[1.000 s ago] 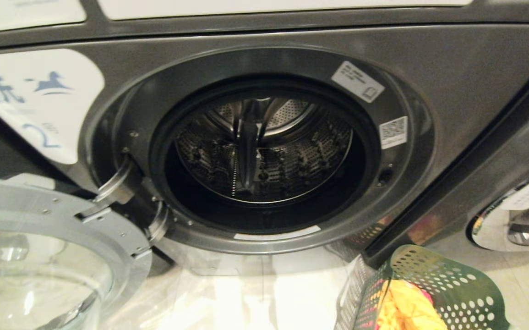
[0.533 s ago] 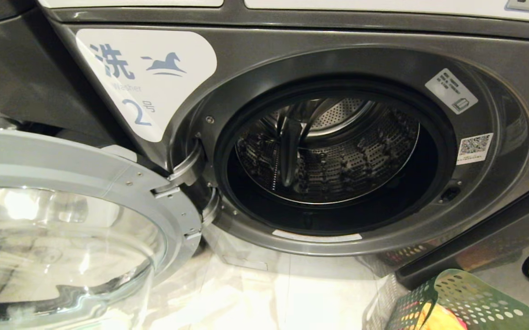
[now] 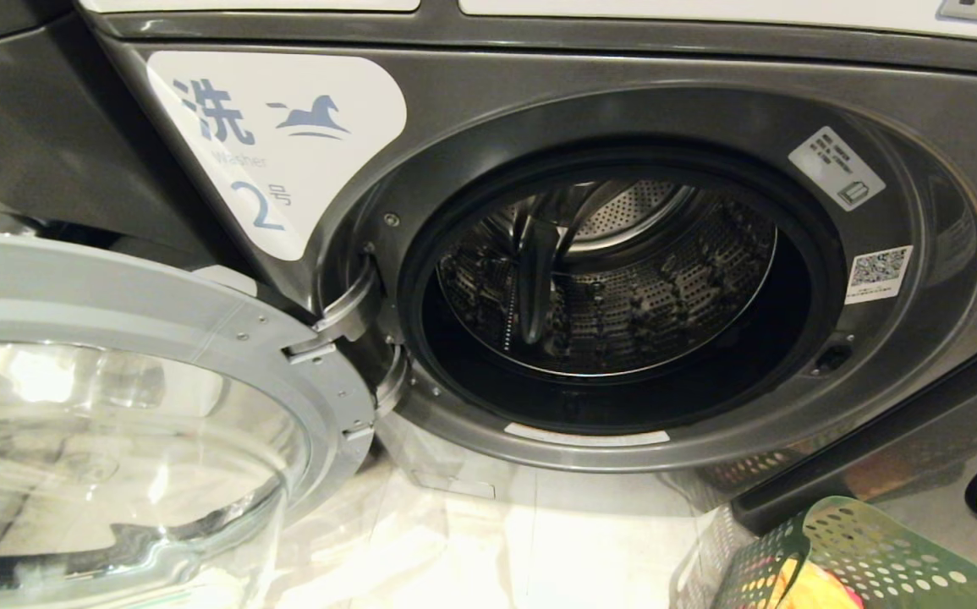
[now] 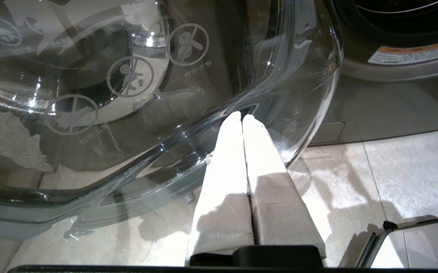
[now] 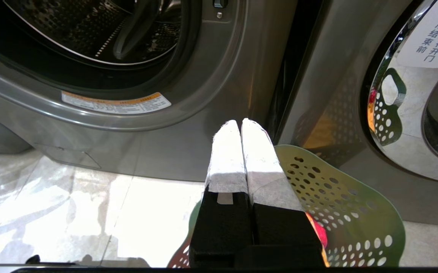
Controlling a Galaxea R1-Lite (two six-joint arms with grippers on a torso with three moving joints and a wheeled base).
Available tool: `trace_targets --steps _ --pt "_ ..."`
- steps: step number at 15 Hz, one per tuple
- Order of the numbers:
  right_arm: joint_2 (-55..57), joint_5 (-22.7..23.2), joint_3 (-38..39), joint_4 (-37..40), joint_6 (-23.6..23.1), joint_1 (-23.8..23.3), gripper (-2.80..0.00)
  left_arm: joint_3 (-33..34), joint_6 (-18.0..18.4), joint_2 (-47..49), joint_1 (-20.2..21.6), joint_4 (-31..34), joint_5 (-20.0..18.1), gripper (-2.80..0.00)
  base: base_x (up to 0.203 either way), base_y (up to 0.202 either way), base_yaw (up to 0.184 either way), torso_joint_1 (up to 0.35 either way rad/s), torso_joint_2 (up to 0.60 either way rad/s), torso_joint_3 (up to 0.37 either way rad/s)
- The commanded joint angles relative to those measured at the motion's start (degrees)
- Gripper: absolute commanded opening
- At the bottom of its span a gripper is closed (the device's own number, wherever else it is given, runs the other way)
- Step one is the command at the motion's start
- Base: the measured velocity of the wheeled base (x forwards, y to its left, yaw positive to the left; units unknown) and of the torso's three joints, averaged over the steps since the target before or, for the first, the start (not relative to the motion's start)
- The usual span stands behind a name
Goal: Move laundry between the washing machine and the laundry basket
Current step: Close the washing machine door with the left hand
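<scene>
Your left tool [image 4: 241, 117] is pressed fully together, its two white padded fingers [image 4: 224, 182] meeting along their whole length, and it holds nothing. It hangs low over the floor [image 4: 393, 170], its tips just in front of the bulging glass bowl of the open door [image 4: 127, 113]; whether they touch the glass you cannot tell from the left wrist view. Your right tool [image 5: 240, 123] is closed the same way, empty, with cloth-textured white pads on black finger bases. It sits above the far left rim of the laundry basket [image 5: 336, 204].

The washing machine [image 3: 488, 101] stands before you, dark grey brushed metal, marked by a white label with a blue 2 and a horse [image 3: 277, 144]. Its door [image 3: 116, 397] is swung out to your left on a chrome hinge, a pale silver ring around thick clear glass. The round opening shows a black rubber seal and a perforated steel drum [image 3: 615, 279] with a raised paddle; no cloth is visible inside.

The laundry basket [image 3: 877, 550] rests on the glossy pale tiled floor at the washer's lower right corner, green plastic pierced with round holes. The laundry [image 3: 809, 588] lies inside it, a yellow-orange fold showing, with a bit of red [image 5: 319, 231] beside your right tool. A neighbouring washer's chrome door rim [image 5: 393, 125] mirrors the basket.
</scene>
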Motion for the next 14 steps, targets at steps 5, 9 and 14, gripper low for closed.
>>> trace_targets --steps 5,9,14 --pt "0.1 -0.2 1.9 0.0 0.0 0.0 -2.80 0.1 0.1 0.0 0.0 0.0 0.0 -2.80 -0.093 0.000 0.002 0.004 0.00 0.001" --pt "0.1 -0.2 1.9 0.0 0.0 -0.1 -2.80 0.1 0.1 0.0 0.0 0.0 -0.1 -2.80 -0.194 0.000 0.001 0.002 0.00 0.003" --pt "0.1 -0.2 1.9 0.0 0.0 0.0 -2.80 0.1 0.1 0.0 0.0 0.0 -0.1 -2.80 -0.195 0.000 0.003 0.004 0.00 0.005"
